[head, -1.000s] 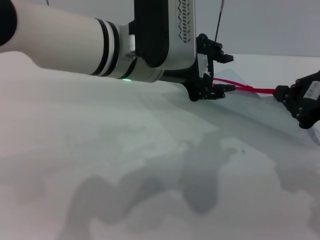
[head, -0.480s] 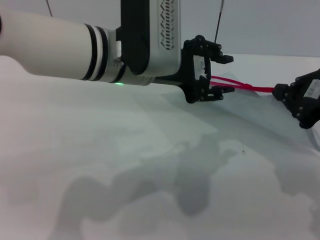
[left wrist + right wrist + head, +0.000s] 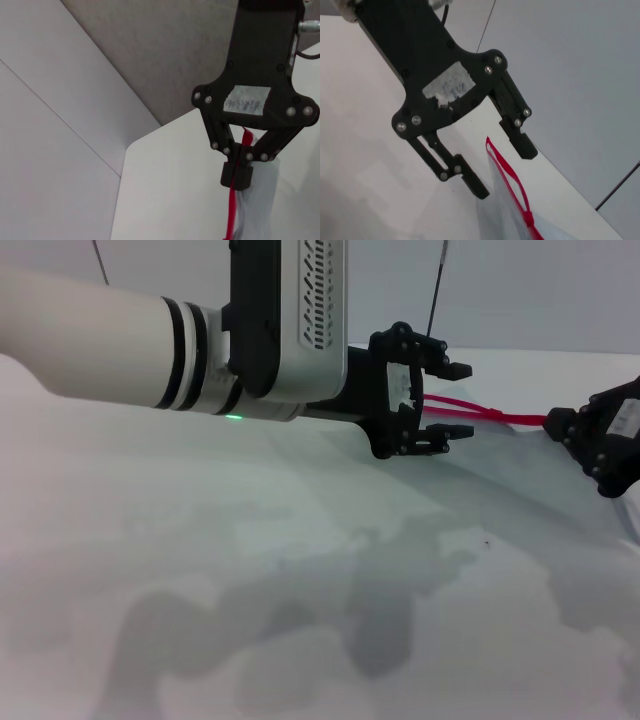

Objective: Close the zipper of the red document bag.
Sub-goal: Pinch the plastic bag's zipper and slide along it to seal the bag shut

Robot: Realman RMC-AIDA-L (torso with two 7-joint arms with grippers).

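Note:
The red document bag [image 3: 500,455] hangs over the table's far right, translucent and pale. Its red zipper [image 3: 490,412] runs along the far edge. My left gripper [image 3: 458,400] is open at the zipper's left end, one finger on each side of the strip and neither touching it. In the right wrist view the same gripper [image 3: 505,172] stands open beside the zipper [image 3: 512,182], whose two red lines are parted at the end. My right gripper [image 3: 553,424] is shut on the zipper at the right. The left wrist view shows it [image 3: 239,175] clamped on the red strip [image 3: 231,210].
The white table [image 3: 250,570] stretches wide toward me, marked only by the arms' shadows. A grey wall [image 3: 540,290] stands behind it. A thin dark cable [image 3: 437,285] hangs behind the left gripper.
My left forearm has swung to the left and its gripper has shifted slightly. The zipper's end now lies between the fingers instead of at the lower one. The right gripper has not moved.

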